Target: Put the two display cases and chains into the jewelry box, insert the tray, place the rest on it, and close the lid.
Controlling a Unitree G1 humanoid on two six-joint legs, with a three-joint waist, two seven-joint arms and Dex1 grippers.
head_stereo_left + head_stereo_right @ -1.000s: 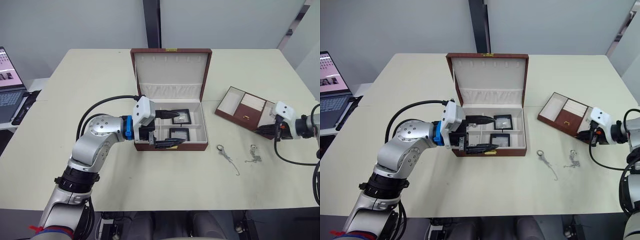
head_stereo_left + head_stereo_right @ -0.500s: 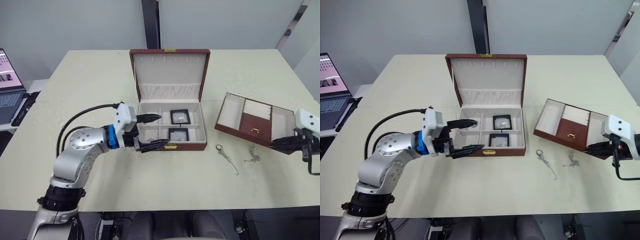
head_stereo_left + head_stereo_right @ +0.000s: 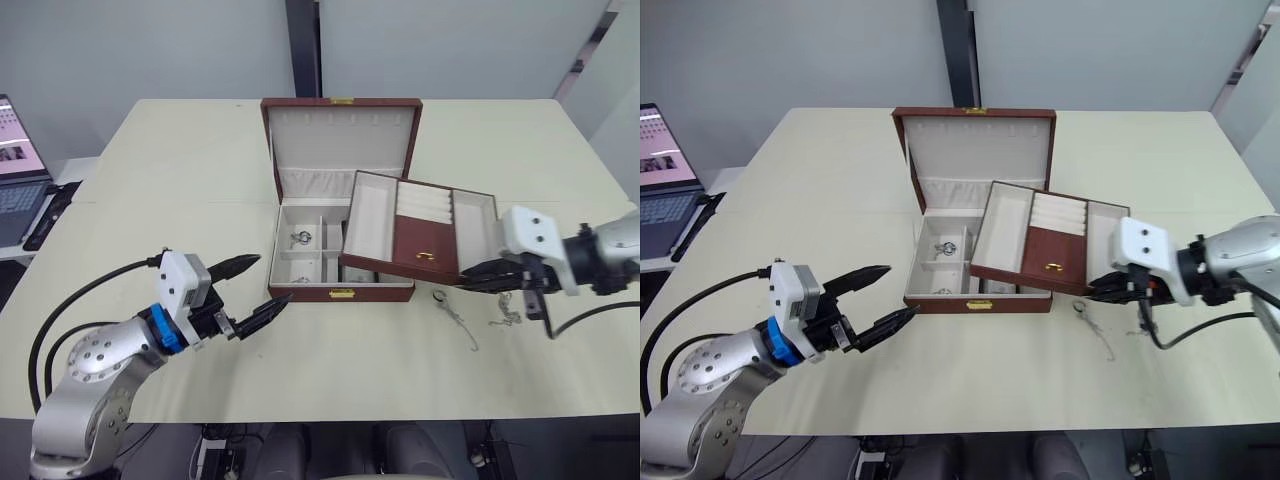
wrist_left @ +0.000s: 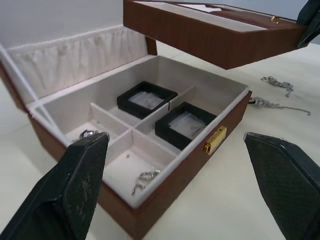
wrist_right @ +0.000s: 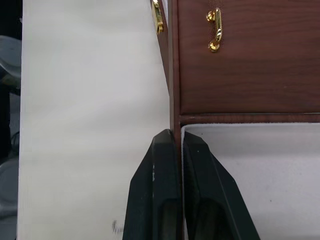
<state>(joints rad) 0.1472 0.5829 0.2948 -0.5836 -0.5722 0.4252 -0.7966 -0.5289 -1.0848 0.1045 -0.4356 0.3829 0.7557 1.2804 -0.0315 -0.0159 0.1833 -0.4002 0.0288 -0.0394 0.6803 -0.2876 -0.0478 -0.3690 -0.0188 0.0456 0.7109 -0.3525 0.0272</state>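
The brown jewelry box (image 3: 338,294) stands open mid-table, its lid (image 3: 342,140) upright. Inside lie two black display cases (image 4: 146,99) (image 4: 186,123) and chains (image 4: 145,180) in the left compartments. The brown tray (image 3: 425,245) hangs tilted above the box's right half, hiding the cases from the head views. My right gripper (image 3: 470,280) is shut on the tray's near right wall (image 5: 175,100). My left gripper (image 3: 270,280) is open over the table in front of and left of the box, holding nothing. Two silver chains (image 3: 455,315) (image 3: 508,308) lie on the table right of the box.
A laptop (image 3: 15,175) sits at the far left, beyond the table's edge. A dark pillar (image 3: 302,45) rises behind the table. The cream tabletop (image 3: 180,190) stretches left of the box.
My right gripper has lifted the tray off the table at the right and carried it left over the box. My left gripper has pulled back out of the box toward the front left.
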